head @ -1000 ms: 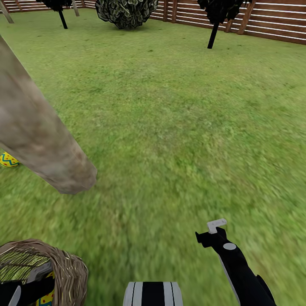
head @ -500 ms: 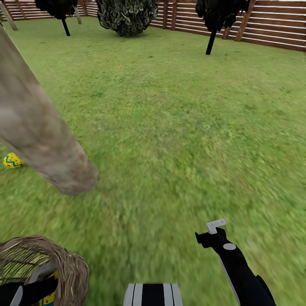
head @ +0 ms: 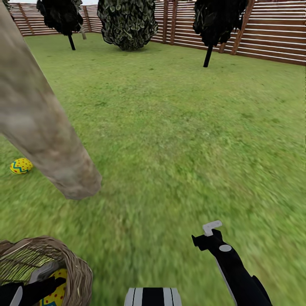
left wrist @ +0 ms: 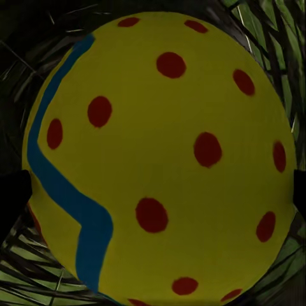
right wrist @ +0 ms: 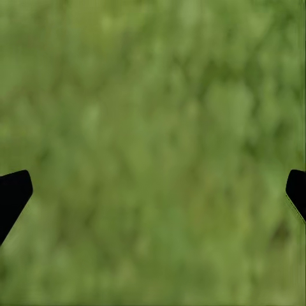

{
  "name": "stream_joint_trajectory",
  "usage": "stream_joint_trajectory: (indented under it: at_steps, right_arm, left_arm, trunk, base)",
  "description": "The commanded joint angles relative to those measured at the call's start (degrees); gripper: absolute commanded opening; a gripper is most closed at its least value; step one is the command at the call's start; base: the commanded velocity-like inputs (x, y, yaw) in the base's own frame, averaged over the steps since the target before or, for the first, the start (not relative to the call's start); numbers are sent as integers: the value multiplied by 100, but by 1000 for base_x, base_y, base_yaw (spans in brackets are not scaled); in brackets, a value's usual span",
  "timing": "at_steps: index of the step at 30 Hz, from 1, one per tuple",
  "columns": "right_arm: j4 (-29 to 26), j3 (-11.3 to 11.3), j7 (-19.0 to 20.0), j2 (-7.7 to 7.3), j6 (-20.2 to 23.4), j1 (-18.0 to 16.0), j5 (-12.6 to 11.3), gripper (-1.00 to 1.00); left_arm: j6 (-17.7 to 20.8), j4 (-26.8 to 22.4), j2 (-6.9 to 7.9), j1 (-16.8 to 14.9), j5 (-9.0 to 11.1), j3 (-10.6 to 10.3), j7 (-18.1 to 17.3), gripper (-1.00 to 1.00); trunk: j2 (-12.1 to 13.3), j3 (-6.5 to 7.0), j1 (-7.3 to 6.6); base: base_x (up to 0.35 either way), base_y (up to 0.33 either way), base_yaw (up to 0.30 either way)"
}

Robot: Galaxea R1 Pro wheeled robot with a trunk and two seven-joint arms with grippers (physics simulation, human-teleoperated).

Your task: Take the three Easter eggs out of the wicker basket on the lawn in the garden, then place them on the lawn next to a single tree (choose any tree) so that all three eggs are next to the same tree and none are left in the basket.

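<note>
Status of the egg transfer: partly done, in our judgement. One Easter egg (head: 21, 165) lies on the lawn (head: 178, 127) at about 9 o'clock in the head view, just beside the foot of the grey-tan tree trunk (head: 51, 144), which suggests this tree is the chosen drop point. The wicker basket (head: 74, 272) sits at about 7 o'clock, near that trunk, so the carry is short.

We note our left gripper (left wrist: 153, 191) lowered inside the basket. A second egg (left wrist: 159, 153) lies between its dark fingertips, seen at both edges of the left wrist view with the weave behind. The jaws stand wide; whether they touch the shell we cannot tell. We read this as a grasp being lined up.

Our right gripper (right wrist: 153, 191) hangs over bare grass at about 5 o'clock in the head view, spread wide and holding nothing.

A third egg we cannot locate. Fence (head: 272, 38), dark trees (head: 216, 21) and a bush (head: 127, 21) stand at 12 o'clock, well apart.
</note>
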Motion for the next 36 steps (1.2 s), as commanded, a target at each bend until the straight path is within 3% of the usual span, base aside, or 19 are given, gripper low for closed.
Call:
stream_joint_trajectory:
  at_steps: [1, 15, 26, 36]
  right_arm:
    - [-9, 6, 40, -3, 30, -1, 61, 100]
    - [54, 14, 45, -3, 25, -1, 61, 100]
    - [61, 12, 39, -3, 41, -1, 61, 100]
    - [62, 6, 53, -4, 40, 2, 61, 100]
  left_arm:
    - [47, 0, -2, -2, 56, 8, 6, -100]
    - [47, -4, -98, -2, 47, 6, 23, -100]
    - [47, -22, -99, -2, 47, 5, 23, -100]
    - [47, -40, -117, -2, 47, -3, 14, -100]
  trunk:
    - [0, 19, -3]
    - [19, 329, -39]
    - [33, 573, -68]
    - [47, 794, -94]
  base:
    - [0, 0, 0]
    - [-36, 13, 5]
    - [0, 0, 263]
    - [-64, 0, 15]
